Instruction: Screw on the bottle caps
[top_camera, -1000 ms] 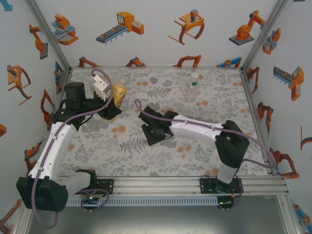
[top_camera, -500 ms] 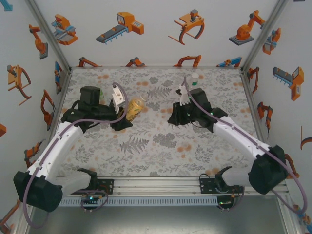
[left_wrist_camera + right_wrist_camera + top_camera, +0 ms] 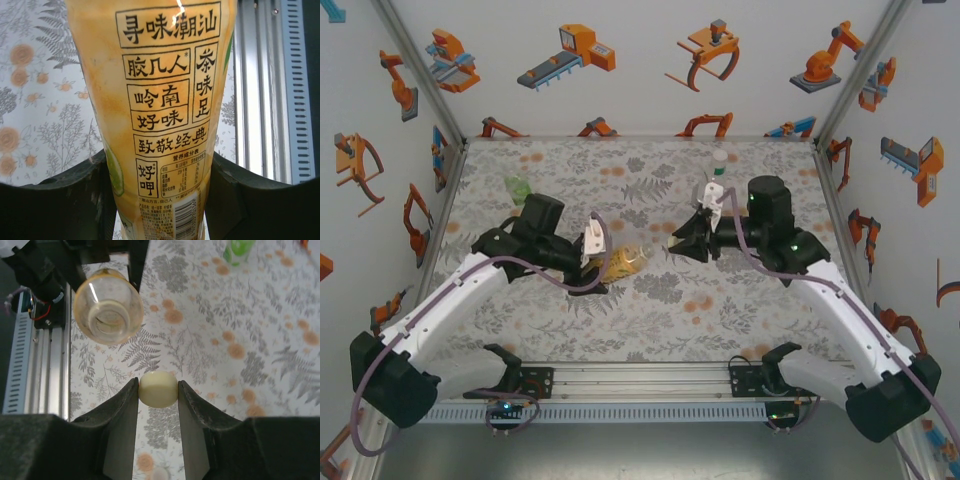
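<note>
Step in hand: cap-to-neck line-up, done in air over mid-table. No thread engaged yet, by my read.

L gripper (image 3: 157, 200) clamped on amber bottle (image 3: 165, 100), one finger each side of lower body, printed label w/ barcode facing wrist cam. Top view: bottle tilted, neck pointing toward R arm (image 3: 820, 290), held off table (image 3: 760, 320), bit left of centre.

R gripper (image 3: 158, 390) pinching pale yellow cap (image 3: 158, 389), contact both sides. R wrist view: open mouth (image 3: 108, 314) of amber bottle faces cam, sits up-left of cap, apart from it, so not coaxial.

Others: green bottle (image 3: 517, 187) nr far-left corner of table. Third bottle (image 3: 719, 160) nr far edge, right of centre, partly behind R arm. Whether those two are capped: can't tell.

Next move, est.: shift cap across till centred on mouth, square to neck axis, close gap, then turn w/ light push. L must resist the twist. Risks: cross-thread if cap goes on tilted; spill if neck dips lower.
</note>
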Action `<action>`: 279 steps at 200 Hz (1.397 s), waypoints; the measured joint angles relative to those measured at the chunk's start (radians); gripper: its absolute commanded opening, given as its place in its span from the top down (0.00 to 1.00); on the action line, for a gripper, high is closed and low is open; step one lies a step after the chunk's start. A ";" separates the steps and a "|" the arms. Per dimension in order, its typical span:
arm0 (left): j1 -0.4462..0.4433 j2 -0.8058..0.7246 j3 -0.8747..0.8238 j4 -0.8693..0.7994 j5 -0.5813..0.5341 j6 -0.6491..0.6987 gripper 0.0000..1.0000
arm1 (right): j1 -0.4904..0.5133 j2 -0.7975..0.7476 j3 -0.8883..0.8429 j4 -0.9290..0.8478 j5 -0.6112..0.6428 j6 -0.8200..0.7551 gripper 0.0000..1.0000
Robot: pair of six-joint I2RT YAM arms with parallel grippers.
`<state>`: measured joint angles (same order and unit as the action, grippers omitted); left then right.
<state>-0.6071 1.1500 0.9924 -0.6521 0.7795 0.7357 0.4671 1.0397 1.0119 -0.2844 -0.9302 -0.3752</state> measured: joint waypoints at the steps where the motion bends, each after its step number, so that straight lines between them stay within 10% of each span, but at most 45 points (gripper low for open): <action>1: -0.001 0.000 0.000 0.000 0.000 0.001 0.95 | 0.000 -0.002 0.000 0.001 -0.002 -0.003 0.84; 279: -0.053 0.019 0.000 -0.074 -0.008 0.040 0.97 | 0.182 0.117 0.167 -0.289 -0.101 -0.433 0.84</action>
<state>-0.6605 1.1694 0.9920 -0.7265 0.7712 0.7761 0.6491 1.1568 1.1793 -0.5732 -1.0313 -0.8078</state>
